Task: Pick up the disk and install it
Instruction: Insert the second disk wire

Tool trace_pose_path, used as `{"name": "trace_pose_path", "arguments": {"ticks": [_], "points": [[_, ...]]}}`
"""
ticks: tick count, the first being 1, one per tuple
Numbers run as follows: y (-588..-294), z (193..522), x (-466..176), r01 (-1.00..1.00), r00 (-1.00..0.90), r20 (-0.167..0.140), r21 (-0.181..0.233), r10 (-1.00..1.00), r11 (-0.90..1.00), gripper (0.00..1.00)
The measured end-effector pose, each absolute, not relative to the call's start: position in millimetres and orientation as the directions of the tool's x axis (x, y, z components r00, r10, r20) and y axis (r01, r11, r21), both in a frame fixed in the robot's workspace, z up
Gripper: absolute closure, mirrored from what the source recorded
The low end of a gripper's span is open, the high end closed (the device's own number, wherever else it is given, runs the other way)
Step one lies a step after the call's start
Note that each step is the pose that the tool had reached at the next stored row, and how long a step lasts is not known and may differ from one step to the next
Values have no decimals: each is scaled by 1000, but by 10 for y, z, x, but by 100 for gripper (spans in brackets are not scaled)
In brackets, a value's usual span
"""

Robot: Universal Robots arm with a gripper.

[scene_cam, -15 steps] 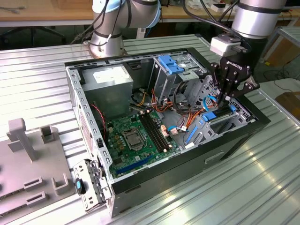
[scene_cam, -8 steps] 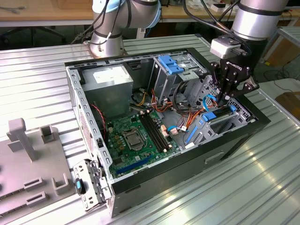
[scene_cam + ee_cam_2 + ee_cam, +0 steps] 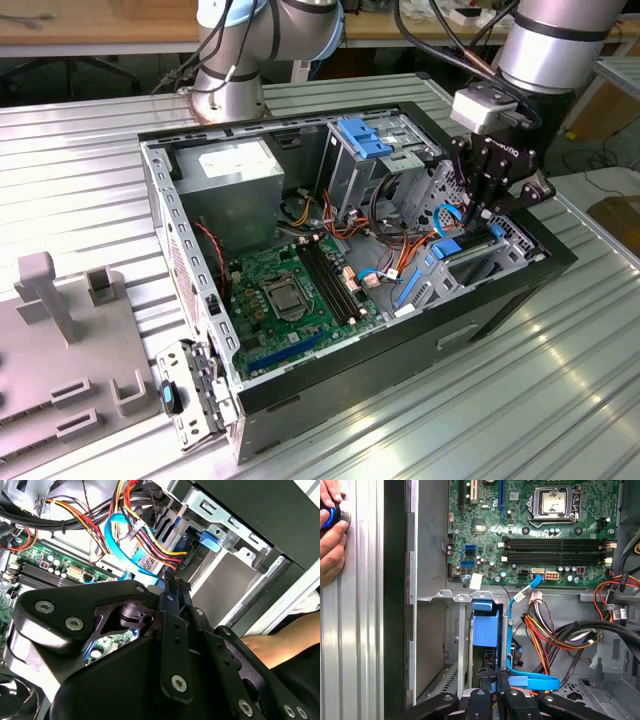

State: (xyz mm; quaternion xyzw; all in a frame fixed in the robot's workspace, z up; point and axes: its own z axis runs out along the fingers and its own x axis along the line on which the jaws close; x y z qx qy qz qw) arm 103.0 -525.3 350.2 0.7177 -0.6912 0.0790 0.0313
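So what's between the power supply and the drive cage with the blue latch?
A bundle of coloured wires, low in the gap between power supply and drive cage, seen in the exterior view.

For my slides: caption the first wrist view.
Gripper shut on the blue-railed disk, lowered into the open computer case beside the motherboard.

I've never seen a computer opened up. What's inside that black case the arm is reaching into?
Inside the computer case: a green motherboard, a grey power supply, a metal drive cage, coloured cables, and the disk standing in its bay under the gripper. The bay's depths stay hidden.
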Motion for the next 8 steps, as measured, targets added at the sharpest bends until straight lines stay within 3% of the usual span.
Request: {"name": "trace_pose_path", "arguments": {"ticks": [5,8], "points": [[-5285,3500,1029,-997,36,116,-70,-993,-44,84],[-5309,3500,1028,-997,36,115,-70,-993,-44,84]]}}
